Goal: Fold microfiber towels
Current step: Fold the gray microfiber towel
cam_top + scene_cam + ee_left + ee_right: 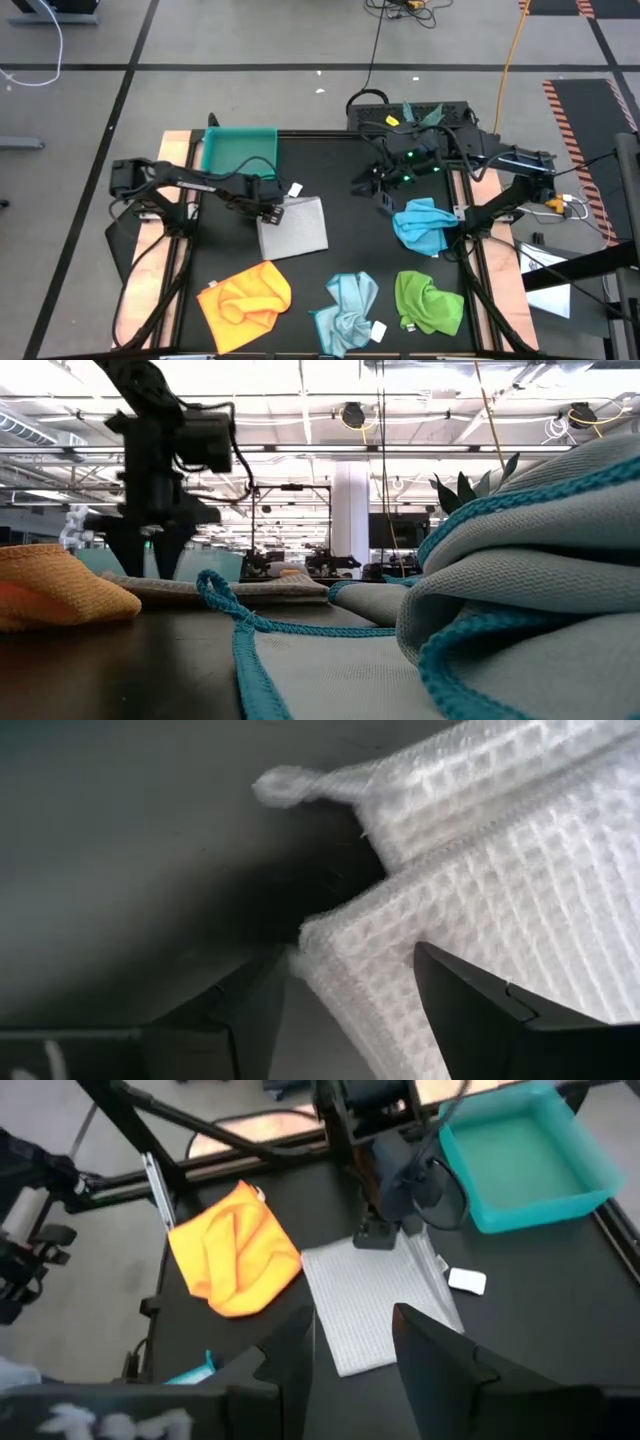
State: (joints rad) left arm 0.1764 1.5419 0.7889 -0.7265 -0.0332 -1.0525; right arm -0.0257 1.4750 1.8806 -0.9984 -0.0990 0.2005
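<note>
A: Where is the white-grey towel [293, 226] found relative to the left gripper [268, 212]?

B: It is seen lying flat and folded on the desk [340, 255], its near corner directly under the jaws; in the left wrist view the layered corner [330, 935] sits between the two parted fingers [470, 1010], which are not closed on it. The jaws are read as open, nothing held.

A: And the right gripper [385, 196]?

B: It is held raised, well apart from that towel, just beside the bright blue towel [422, 226]. Its jaws stand partly apart and nothing is seen between them.

A: How is the cloth expected to handle?

B: It is judged soft, light and limp, with a waffle weave that should give the fingers purchase. Stacked layers may slide over each other, so a pinch is best taken at a corner or hemmed edge, through all layers at once.

A: What else lies around?

B: The yellow-orange towel [246, 297], pale blue towel [347, 303] and green towel [428, 302] are left crumpled, well away from both jaws; the teal tray [238, 149] stands just beyond the left jaws
</note>
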